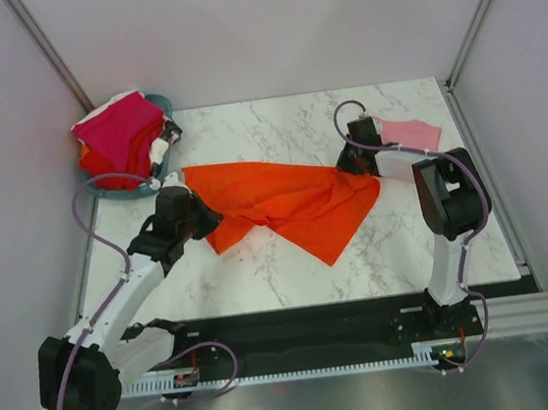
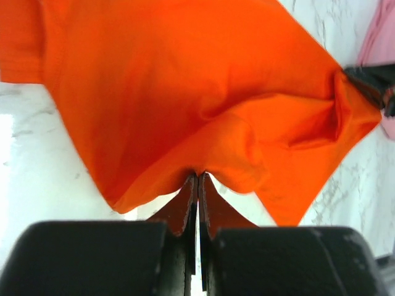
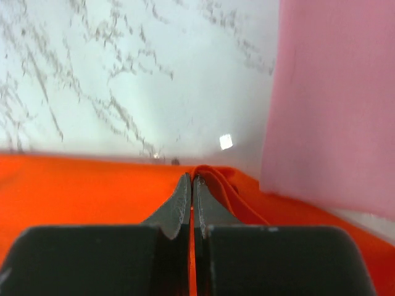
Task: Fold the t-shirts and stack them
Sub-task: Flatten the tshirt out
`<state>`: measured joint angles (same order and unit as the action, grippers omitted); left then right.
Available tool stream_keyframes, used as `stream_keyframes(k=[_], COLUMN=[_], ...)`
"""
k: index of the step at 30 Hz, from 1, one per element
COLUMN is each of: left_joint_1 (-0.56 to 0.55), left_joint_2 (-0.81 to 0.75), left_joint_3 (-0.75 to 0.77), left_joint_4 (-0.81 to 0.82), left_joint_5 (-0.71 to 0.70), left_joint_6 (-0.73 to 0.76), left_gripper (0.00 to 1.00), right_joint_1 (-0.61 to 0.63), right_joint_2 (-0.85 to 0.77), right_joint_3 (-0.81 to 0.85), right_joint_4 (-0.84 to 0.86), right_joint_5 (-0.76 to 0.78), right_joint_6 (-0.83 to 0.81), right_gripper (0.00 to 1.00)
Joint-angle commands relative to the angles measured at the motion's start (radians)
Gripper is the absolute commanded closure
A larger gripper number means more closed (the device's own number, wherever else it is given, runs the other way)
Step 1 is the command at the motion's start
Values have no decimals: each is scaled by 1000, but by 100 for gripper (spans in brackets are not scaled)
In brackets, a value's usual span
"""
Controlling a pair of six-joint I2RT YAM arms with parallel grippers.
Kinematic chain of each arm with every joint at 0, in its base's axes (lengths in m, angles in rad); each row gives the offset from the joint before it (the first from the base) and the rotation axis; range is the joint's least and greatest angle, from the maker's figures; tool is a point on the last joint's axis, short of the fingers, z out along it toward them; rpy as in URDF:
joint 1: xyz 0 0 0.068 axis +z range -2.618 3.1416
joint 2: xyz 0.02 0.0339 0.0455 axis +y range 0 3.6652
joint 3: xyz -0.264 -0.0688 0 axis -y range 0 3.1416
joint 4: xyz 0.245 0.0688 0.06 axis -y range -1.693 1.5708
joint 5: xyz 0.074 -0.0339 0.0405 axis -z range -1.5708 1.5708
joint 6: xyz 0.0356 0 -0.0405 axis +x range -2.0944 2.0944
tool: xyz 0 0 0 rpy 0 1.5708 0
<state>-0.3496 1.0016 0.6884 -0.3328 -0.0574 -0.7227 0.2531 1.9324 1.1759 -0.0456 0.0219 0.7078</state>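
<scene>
At left claw [image 2: 197,179]: jaws pinched shut on an edge of the bright orange-red cloth t-shirt [image 1: 293,198].
At right claw [image 3: 192,179]: jaws closed on its opposite corner, just beside the flat light pink t-shirt [image 1: 411,133].
Between claws: orange cloth lies rumpled across the white marble tabletop [image 1: 261,266].
Step in hand: probably spreading it flat before folding.
Next move: calls for even pull from both sides, then lowering smooth.

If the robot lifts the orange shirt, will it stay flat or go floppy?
Probably floppy: the orange shirt bunches into soft folds where the left gripper pinches it. It would likely sag between that and the right gripper, since its middle lies slack on the table.
</scene>
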Motion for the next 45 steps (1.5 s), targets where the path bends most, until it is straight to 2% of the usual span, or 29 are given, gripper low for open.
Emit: stream_keyframes(k=[1, 4, 9, 14, 18, 21, 24, 29, 31, 37, 40, 43, 45], left_joint_1=[-6, -38, -130, -219, -264, -275, -258, -85, -48, 24, 63, 102, 121], left_joint_2=[112, 193, 268, 330, 374, 382, 377, 335, 284, 83, 34, 35, 46], left_joint_3=[40, 57, 105, 163, 204, 209, 211, 157, 132, 114, 154, 267, 402], left_joint_4=[121, 181, 222, 227, 233, 245, 219, 215, 206, 121, 89, 37, -12], left_joint_5=[165, 235, 199, 183, 192, 203, 185, 292, 246, 143, 134, 155, 200], left_joint_6=[49, 25, 12, 2, -18, -21, -24, -52, -40, -3, 19, 28, 34], left_gripper=[98, 98, 98, 98, 98, 98, 98, 98, 98, 98, 98, 98, 98], right_joint_1=[-29, -66, -144, -213, -300, -308, -288, -213, -195, -192, -190, -190, -190], right_joint_2=[66, 109, 117, 25, -32, -61, -78, -151, -196, -467, -594, -687, -731], right_joint_3=[97, 122, 107, 38, -4, -5, -31, -79, -125, -237, -228, -159, -66], right_joint_4=[-53, -74, -100, -126, -140, -137, -96, -76, -74, -83, -128, -171, -212], right_joint_5=[87, 110, 134, 242, 256, 212, 107, 36, 16, -20, -53, -91, -124], right_joint_6=[9, 25, 50, 70, 82, 45, 18, -4, -11, -83, -119, -131, -130], right_gripper=[100, 100, 100, 100, 100, 100, 100, 100, 100, 100, 100, 100, 100])
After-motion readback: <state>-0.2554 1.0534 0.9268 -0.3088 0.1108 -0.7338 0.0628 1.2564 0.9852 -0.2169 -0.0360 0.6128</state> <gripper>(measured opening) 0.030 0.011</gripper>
